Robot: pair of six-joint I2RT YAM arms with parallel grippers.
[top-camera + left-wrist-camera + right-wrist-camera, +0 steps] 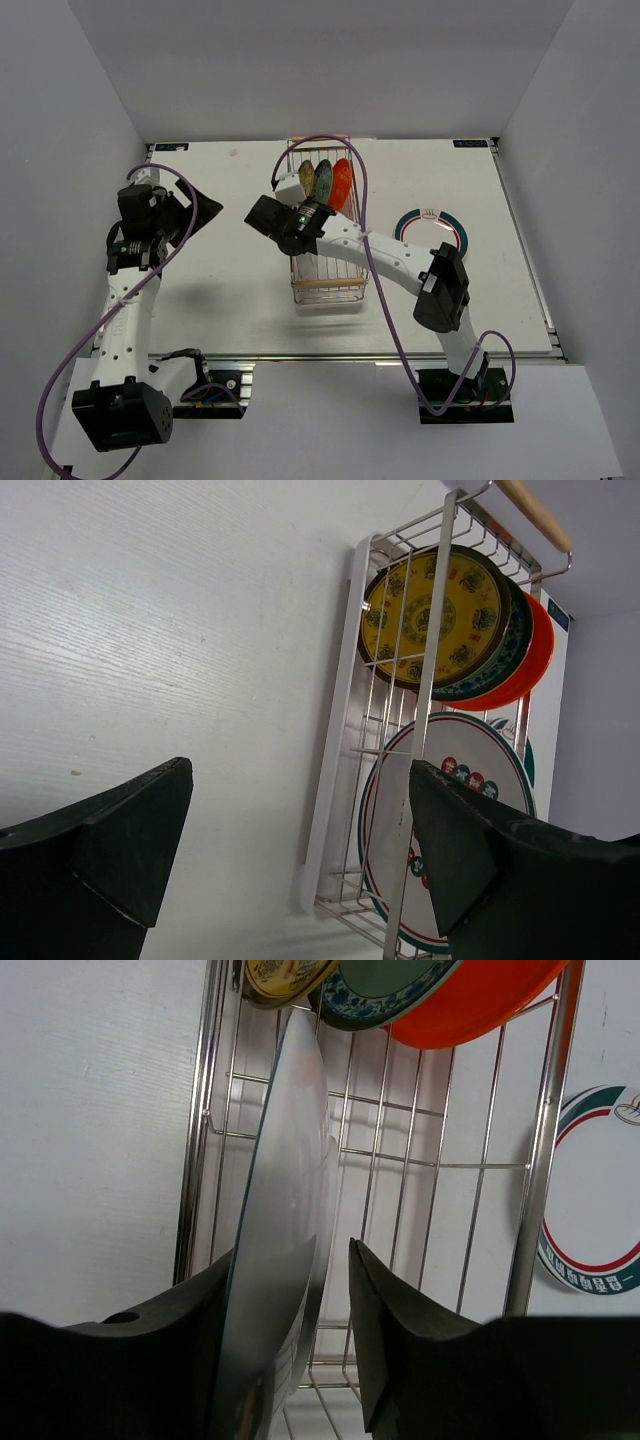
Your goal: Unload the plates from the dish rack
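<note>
White walls box in a white table (220, 300). One teal-rimmed plate (432, 228) lies flat on it to the right of the dish rack (330, 285), so the job looks barely begun. The yellow-olive plate (307, 178), grey-blue plate (323, 178) and orange plate (342, 184) stand at the rack's far end. Mid-rack, the right gripper (285, 1290) straddles a white plate (285, 1160) edge-on, jaws narrow with a sliver not closed. The left gripper (300, 860) gapes wide, well to the left. The rack's wires crowd the lift.
</note>
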